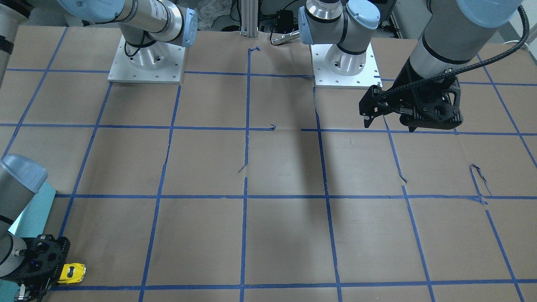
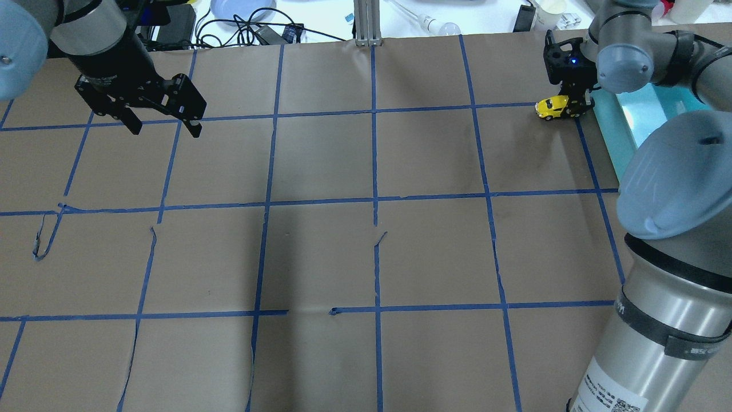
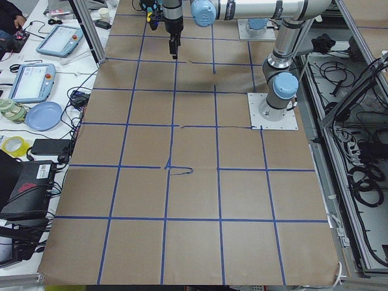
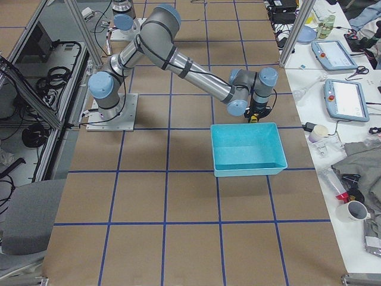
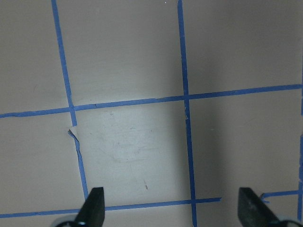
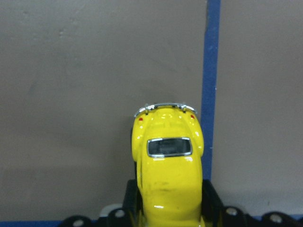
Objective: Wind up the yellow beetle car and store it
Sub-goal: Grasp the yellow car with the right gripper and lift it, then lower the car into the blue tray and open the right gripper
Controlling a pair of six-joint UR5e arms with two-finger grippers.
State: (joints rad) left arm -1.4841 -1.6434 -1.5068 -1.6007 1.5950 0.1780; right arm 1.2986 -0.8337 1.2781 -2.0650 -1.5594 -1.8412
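The yellow beetle car points away from the wrist camera, its rear window and chrome bumper showing. My right gripper is shut on it, with black pads against both of its sides. In the overhead view the car sticks out left of the right gripper, low over the paper beside the teal bin. I cannot tell whether its wheels touch. The front-facing view shows the car at the bottom left. My left gripper hangs open over the far left of the table, holding nothing.
Brown paper with a blue tape grid covers the table. The teal bin sits by the table's right edge. Both arm bases stand on white plates at the robot's side. Cables and tablets lie beyond the far edge.
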